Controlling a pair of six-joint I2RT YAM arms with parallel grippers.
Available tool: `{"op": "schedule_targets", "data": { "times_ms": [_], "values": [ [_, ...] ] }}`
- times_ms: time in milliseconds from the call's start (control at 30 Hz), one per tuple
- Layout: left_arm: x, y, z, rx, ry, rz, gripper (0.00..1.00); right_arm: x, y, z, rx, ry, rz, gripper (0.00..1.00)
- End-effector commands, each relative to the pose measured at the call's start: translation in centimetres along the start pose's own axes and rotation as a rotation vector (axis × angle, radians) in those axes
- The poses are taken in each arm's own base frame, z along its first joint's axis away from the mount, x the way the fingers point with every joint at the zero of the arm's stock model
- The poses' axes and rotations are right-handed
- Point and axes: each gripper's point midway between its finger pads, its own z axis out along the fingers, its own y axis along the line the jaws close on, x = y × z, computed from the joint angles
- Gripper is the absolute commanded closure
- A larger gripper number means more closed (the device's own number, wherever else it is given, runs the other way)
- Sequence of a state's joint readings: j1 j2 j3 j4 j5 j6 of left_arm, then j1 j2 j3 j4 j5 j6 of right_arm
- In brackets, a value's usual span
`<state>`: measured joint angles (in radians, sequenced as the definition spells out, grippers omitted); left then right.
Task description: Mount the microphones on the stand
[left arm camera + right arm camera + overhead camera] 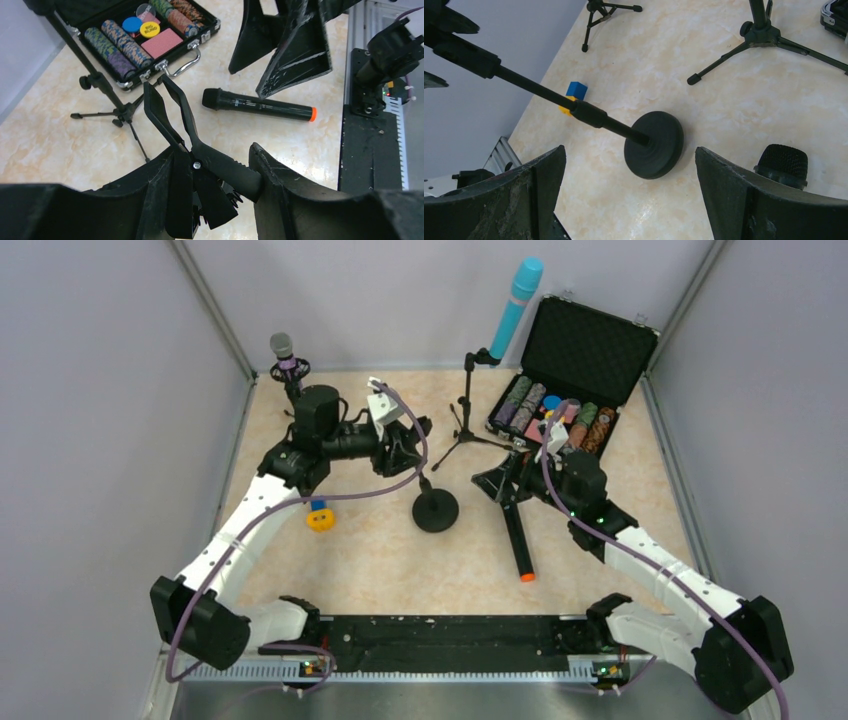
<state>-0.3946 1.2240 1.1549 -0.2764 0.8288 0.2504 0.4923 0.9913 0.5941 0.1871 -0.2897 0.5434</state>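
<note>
My left gripper [404,444] [212,156] is shut on the handles of the black spring clip [172,112] atop the round-base stand [435,510] [655,146]; the clip's jaws gape with nothing in them. The black microphone with an orange end [518,540] [260,106] lies flat on the table to the right of that base. My right gripper [497,484] [630,156] hangs open just above its mesh head [782,163], holding nothing. The purple microphone [283,350] sits in a stand at the back left. The light blue microphone [515,302] sits in the tripod stand [464,405] at the back.
An open black case of poker chips [560,405] [145,35] stands at the back right, close behind the right gripper. A small blue-and-yellow block [319,515] [573,94] lies left of the round base. Tripod legs [744,47] spread across the table behind the base.
</note>
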Motion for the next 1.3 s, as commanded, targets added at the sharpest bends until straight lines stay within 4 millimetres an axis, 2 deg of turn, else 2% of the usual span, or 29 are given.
{"op": "schedule_targets", "data": {
  "times_ms": [0,133,333,500,767,833,967,1133,1267],
  "values": [
    [-5.7,-1.7,-0.8,0.093,-0.108,0.148,0.89,-0.5,-0.4,0.0,0.005,-0.025,0.002,0.02],
    [-5.2,-2.2,-0.5,0.131,-0.101,0.147,0.89,-0.3,-0.4,0.3,-0.001,-0.016,0.009,0.02],
    [-3.3,-3.1,-0.1,0.229,-0.011,0.107,0.85,-0.2,-0.5,0.5,0.003,-0.011,0.012,0.02],
    [-3.2,-3.9,-0.3,0.296,0.062,0.159,0.81,-0.1,-0.6,0.5,0.006,-0.009,0.011,0.02],
    [-0.9,-4.6,-0.3,0.370,0.162,0.175,0.76,0.1,-0.7,0.7,0.002,-0.002,0.014,0.02],
    [-0.6,-4.9,-0.2,0.386,0.158,0.210,0.67,0.0,-0.7,0.7,0.004,-0.004,0.013,0.02],
    [-0.1,-5.0,0.0,0.384,0.169,0.255,0.41,0.0,-0.7,0.6,0.008,-0.003,0.009,0.02],
    [0.3,-4.7,0.4,0.357,0.189,0.282,0.28,0.2,-0.8,0.5,0.010,-0.003,0.011,0.02],
    [-0.5,-4.2,0.4,0.302,0.165,0.311,0.19,0.1,-0.8,0.5,0.007,-0.006,0.013,0.02]
  ]
}}
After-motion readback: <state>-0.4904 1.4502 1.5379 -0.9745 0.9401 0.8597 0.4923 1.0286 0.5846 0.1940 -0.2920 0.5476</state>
